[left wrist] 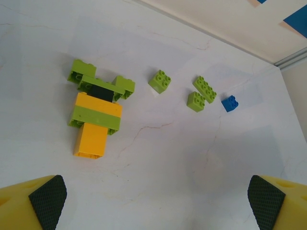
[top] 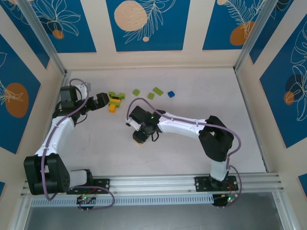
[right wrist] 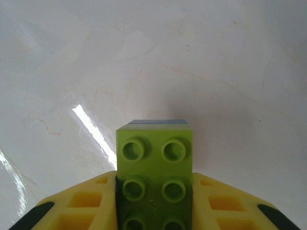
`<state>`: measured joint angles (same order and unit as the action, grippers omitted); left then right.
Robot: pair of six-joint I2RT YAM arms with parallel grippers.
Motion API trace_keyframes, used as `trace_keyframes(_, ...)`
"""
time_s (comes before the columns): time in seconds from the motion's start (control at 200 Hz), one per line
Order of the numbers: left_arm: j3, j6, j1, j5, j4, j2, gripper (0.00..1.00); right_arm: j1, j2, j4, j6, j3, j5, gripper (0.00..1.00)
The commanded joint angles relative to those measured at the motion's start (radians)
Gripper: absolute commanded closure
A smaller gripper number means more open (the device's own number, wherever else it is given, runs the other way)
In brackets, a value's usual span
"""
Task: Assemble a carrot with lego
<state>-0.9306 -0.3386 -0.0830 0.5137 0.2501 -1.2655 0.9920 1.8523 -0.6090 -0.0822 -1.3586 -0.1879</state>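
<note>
Room: a little booth with cream walls and blue leaf-print panels [top: 144,24], and a white marbled table [top: 192,158] as the work surface.
Right gripper [top: 139,135]: closed on a lime green brick [right wrist: 154,163]. The studs face the wrist camera and the yellow fingers [right wrist: 225,206] hug it from both sides. There's a thin bluish strip along its far edge, and I can't tell if that's another brick stuck to it.
Where that brick is: over bare marble around mid-table, well apart from the build. I can't tell if it's touching down or just above.
Left gripper [top: 101,99]: jaws wide apart and holding nothing, black pads [left wrist: 45,201] out at the corners of its own view. It sits just beside the build, looking at it.
The build: a half-made carrot [left wrist: 96,117] lying flat. It goes orange brick at the tip, green band, more orange, a black bit, then green leafy pieces.
Spares: loose green bricks [left wrist: 195,101] and a blue brick [left wrist: 230,103] off to the right of the carrot, near each other.
Step, my guess: the carry phase, with the brick picked up and not yet placed.
Next move, my guess: the right gripper opens and lets go of the brick at mid-table, away from the carrot. The left one hovers open above the table, not steadying the build.
Right arm pose: it rises from its base and folds at the elbow, forearm stretched left across the table, wrist tipped down.
Left arm pose: it leans forward along the left wall with the wrist turned right toward the carrot.
</note>
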Motion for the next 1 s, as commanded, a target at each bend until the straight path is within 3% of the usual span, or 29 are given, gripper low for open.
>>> trace_keyframes(0.0,-0.028,0.003,0.003,0.025,-0.011,0.003,0.0,0.015,0.035,-0.171,-0.021,0.072,-0.011,0.71)
trace_keyframes(0.175,-0.028,0.001,0.003,0.026,-0.011,0.005,0.0,0.023,0.018,-0.181,-0.033,0.056,-0.014,0.63)
trace_keyframes(0.55,-0.03,0.0,0.004,0.029,-0.011,0.005,0.0,0.023,-0.054,-0.175,-0.038,0.02,0.002,0.34)
trace_keyframes(0.84,-0.03,-0.002,0.004,0.028,-0.012,0.005,0.0,0.021,-0.161,-0.174,-0.016,-0.004,-0.013,0.28)
trace_keyframes(0.995,-0.028,-0.003,0.003,0.021,-0.01,0.005,0.0,-0.03,-0.199,-0.189,0.015,-0.084,-0.059,0.26)
